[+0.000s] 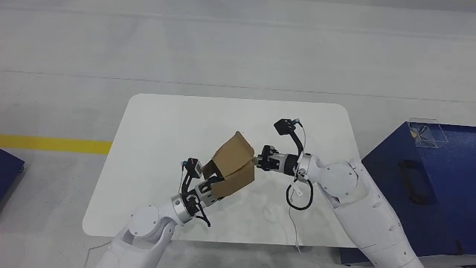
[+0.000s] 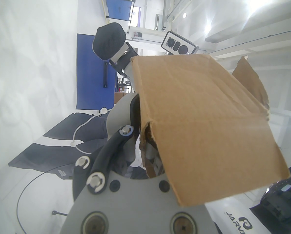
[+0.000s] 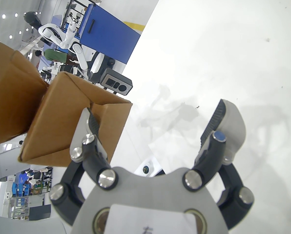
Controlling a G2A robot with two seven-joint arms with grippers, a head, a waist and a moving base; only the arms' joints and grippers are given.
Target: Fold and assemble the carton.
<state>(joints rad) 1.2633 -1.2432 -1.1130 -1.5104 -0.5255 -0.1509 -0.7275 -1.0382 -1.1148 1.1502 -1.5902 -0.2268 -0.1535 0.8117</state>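
A: Top view?
B: Carton [image 1: 232, 165] over the white table [image 1: 163, 126], slanting lengthwise from left gripper [image 1: 204, 184] toward right gripper [image 1: 260, 160].
A: Left wrist?
B: Clamped on the carton's wall (fingers mostly hidden).
A: Right wrist?
B: Spread wide, one finger [image 3: 91, 122] touching a flap.

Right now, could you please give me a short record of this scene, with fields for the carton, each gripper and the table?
object: brown cardboard carton, partly opened, one flap sticking out
position: between the two grippers, over the near half of the table
left side: left gripper at the carton's end nearest the robot
right side: right gripper, jaws wide apart, clamping nothing; one finger at the carton's open edge, contact unclear
surface: white, with rounded corners
progress: carton not yet assembled
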